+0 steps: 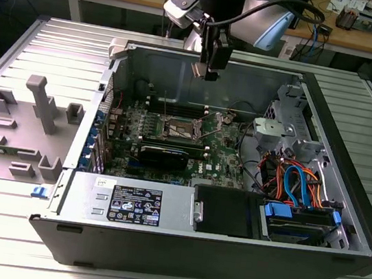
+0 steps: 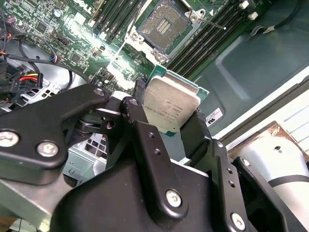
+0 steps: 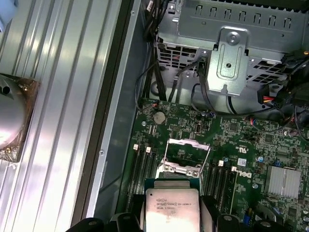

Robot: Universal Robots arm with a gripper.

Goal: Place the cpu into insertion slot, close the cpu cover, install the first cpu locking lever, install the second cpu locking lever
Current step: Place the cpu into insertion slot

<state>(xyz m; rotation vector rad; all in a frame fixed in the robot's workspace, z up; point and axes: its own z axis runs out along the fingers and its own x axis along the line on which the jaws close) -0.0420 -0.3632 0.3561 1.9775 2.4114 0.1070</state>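
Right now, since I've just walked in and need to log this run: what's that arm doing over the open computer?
The arm's black gripper is shut on the cpu, a small square chip with a silver-grey metal top, holding it above the open black computer case. On the green motherboard below, the square insertion slot with its silvery rim lies uncovered and empty; the chip is not seated yet.

Part of cpu (image 2: 171, 104) hidden behind fingers (image 2: 145, 140) in second wrist view; cropped by first wrist view's edge; likely too small to tell at exterior view's upper centre.
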